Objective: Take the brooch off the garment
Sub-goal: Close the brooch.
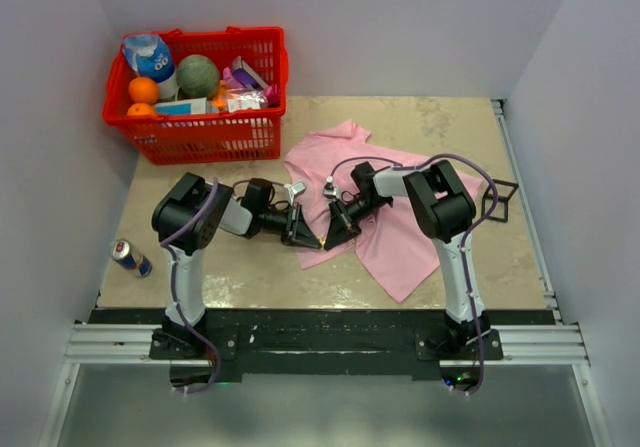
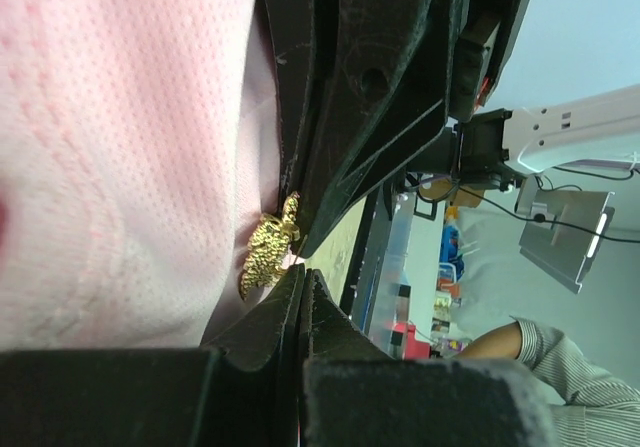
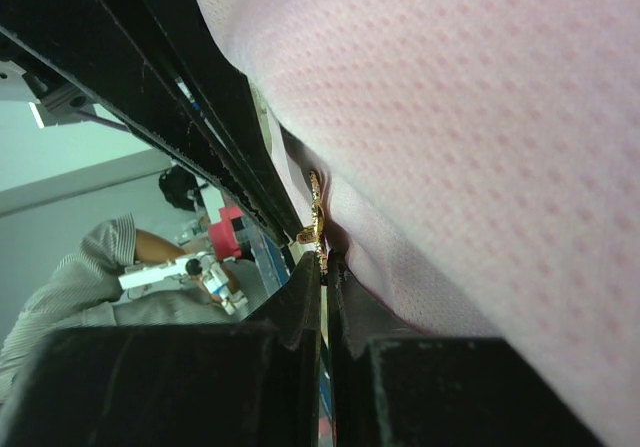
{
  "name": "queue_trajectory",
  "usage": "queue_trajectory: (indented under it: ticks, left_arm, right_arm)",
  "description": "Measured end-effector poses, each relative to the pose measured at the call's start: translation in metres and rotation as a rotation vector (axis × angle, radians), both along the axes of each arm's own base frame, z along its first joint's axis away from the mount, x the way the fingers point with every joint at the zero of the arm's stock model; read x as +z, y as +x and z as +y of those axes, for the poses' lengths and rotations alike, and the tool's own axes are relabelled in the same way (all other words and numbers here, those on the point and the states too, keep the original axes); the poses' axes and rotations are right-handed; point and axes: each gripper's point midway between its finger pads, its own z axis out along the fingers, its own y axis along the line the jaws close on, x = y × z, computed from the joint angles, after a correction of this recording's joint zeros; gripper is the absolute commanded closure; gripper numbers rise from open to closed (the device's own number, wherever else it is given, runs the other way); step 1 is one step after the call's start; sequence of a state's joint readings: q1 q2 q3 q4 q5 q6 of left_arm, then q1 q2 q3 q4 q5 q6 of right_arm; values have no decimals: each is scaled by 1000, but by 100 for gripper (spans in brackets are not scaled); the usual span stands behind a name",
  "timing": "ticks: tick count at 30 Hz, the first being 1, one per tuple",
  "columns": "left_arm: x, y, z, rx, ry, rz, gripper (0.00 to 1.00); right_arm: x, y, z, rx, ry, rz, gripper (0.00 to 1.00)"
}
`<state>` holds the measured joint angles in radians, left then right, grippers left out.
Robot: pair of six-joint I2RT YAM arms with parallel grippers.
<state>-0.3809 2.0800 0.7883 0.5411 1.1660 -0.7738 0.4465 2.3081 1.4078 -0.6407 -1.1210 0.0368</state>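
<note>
On the beige worktop [image 1: 250,267], seen from above, a pink T-shirt [image 1: 400,237] lies spread right of centre. The left hand [image 1: 312,237] and right hand [image 1: 331,237] meet tip to tip at the shirt's near left edge. Between them shows a tiny gold speck, the brooch [image 1: 322,240], too small to tell its direction.

From the left wrist, the left hand's fingers are pressed together. The brooch [image 2: 268,252] sits just up and left of their tips, touching them, against pink cloth. Its long axis slants from lower left to upper right.

From the right wrist, that hand's fingers are also pressed together. The brooch [image 3: 315,212] appears edge-on, a thin upright gold line just above the tips. Whether either hand pinches it cannot be told.
</note>
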Motion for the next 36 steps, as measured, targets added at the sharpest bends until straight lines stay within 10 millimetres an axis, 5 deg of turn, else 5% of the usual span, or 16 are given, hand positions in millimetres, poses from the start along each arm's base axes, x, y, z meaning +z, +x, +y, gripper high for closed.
queue_trajectory:
  ticks: [36]
  left_arm:
    - [9, 0, -7, -10, -45, -14, 100]
  right_arm:
    - [0, 0, 0, 2, 0, 1, 100]
